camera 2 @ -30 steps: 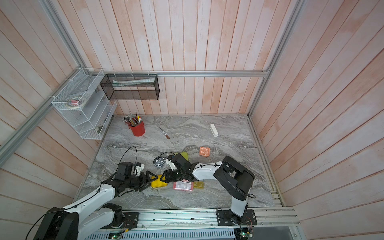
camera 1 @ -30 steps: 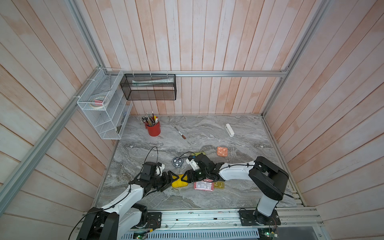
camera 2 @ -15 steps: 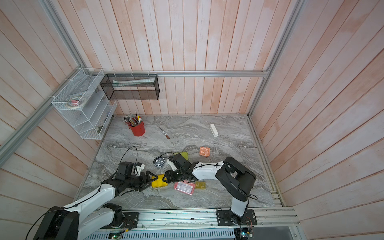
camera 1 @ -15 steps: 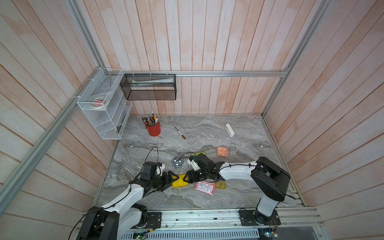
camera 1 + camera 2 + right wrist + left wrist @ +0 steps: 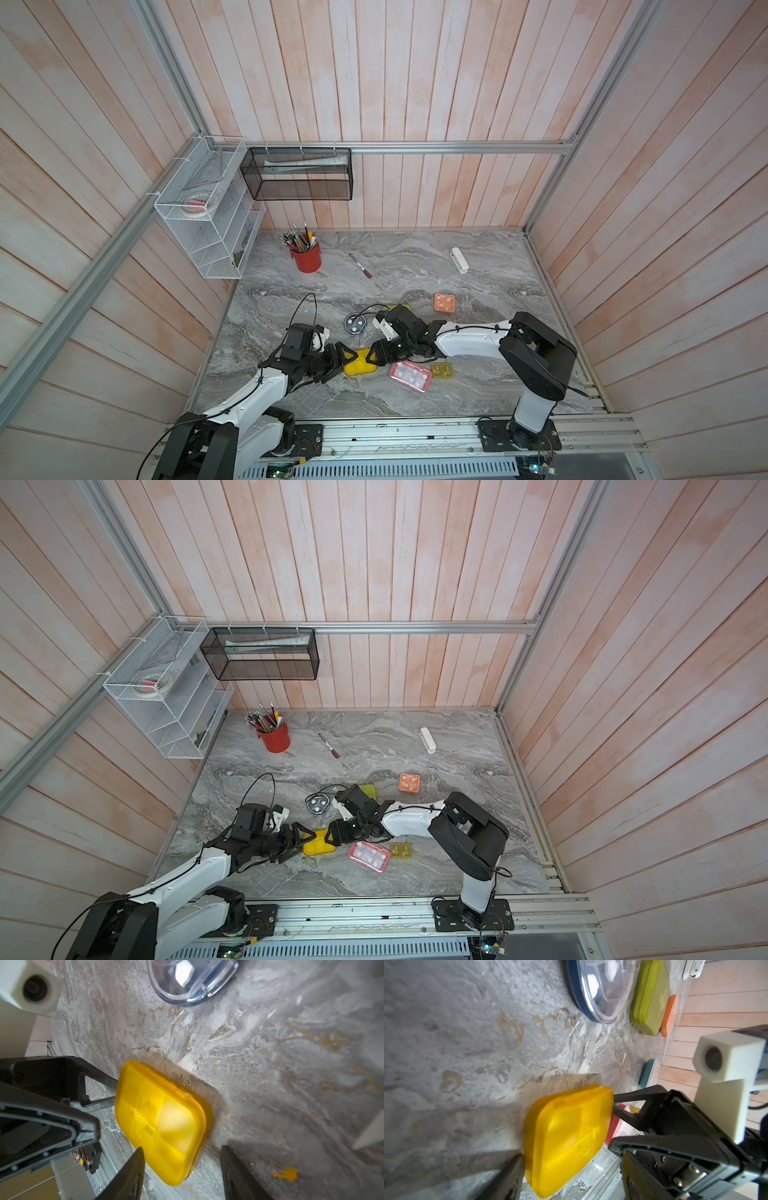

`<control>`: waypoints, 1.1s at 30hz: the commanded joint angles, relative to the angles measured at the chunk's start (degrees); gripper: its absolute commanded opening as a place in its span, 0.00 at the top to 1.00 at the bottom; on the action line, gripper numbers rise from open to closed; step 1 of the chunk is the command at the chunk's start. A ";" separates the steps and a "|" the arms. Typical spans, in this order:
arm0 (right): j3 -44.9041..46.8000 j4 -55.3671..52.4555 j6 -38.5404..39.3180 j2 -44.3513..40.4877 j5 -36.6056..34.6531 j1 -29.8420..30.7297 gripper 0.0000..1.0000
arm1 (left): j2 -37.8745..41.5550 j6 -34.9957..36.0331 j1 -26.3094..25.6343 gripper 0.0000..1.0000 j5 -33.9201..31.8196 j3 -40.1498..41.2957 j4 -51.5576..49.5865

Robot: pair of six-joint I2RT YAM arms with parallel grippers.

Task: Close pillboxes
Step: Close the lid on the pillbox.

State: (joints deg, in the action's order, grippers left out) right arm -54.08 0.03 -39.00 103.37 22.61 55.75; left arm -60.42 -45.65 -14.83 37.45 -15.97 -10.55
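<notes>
The yellow pillbox (image 5: 360,362) (image 5: 319,842) lies flat near the front of the marble table, its lid down. My left gripper (image 5: 344,365) is open at the box's left end, with one finger (image 5: 508,1176) against the box's side. From the opposite end comes my right gripper (image 5: 374,357) (image 5: 180,1167), also open, with a corner of the box between its fingers and a gap on one side. Nearby lie the dark round pillbox (image 5: 355,323), the lime-green one (image 5: 650,1001), the orange one (image 5: 444,302), the pink one (image 5: 410,376), the small amber one (image 5: 441,370) and the blue-grey one (image 5: 646,1073).
A red cup of pens (image 5: 307,257), a loose pen (image 5: 360,266) and a white oblong bar (image 5: 459,260) lie at the back of the table. A white wire shelf (image 5: 208,216) and a black mesh basket (image 5: 299,174) hang on the walls. A metal rail runs along the front edge.
My right gripper has crept a little left, towards the yellow pillbox. The left jaws have narrowed slightly. The pink pillbox has turned askew and the small amber one has shifted slightly.
</notes>
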 commanded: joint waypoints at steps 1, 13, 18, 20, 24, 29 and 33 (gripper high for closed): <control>-0.48 -1.53 0.00 2.14 0.39 0.11 0.40 | -0.91 1.07 -0.37 0.26 -4.05 0.65 -3.32; -0.49 -1.94 -0.02 2.51 -0.40 0.14 0.44 | -1.68 1.35 -0.38 0.33 -4.32 0.59 -3.09; -0.45 -2.14 -0.02 2.63 -0.70 0.14 0.48 | -1.77 1.35 -0.37 0.33 -4.49 0.57 -2.99; -0.54 -2.36 0.06 2.71 -0.94 0.11 0.50 | -1.97 1.35 -0.35 0.33 -4.58 0.58 -2.93; -0.65 -2.85 0.33 2.98 -1.23 0.15 0.53 | -2.54 1.57 -0.38 0.34 -4.91 0.38 -2.86; -0.66 -3.27 0.47 3.06 -1.67 0.11 0.54 | -3.14 1.79 -0.47 0.38 -6.63 -0.27 -3.51; -1.03 -3.96 0.68 3.19 -2.21 0.15 0.55 | -4.01 2.14 -0.97 0.39 -7.80 -0.71 -3.95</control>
State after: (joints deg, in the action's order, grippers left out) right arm -54.76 -0.10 -38.94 104.57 22.50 55.75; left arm -62.85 -45.15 -15.49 35.33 -16.99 -10.72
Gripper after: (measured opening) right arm 0.447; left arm 0.612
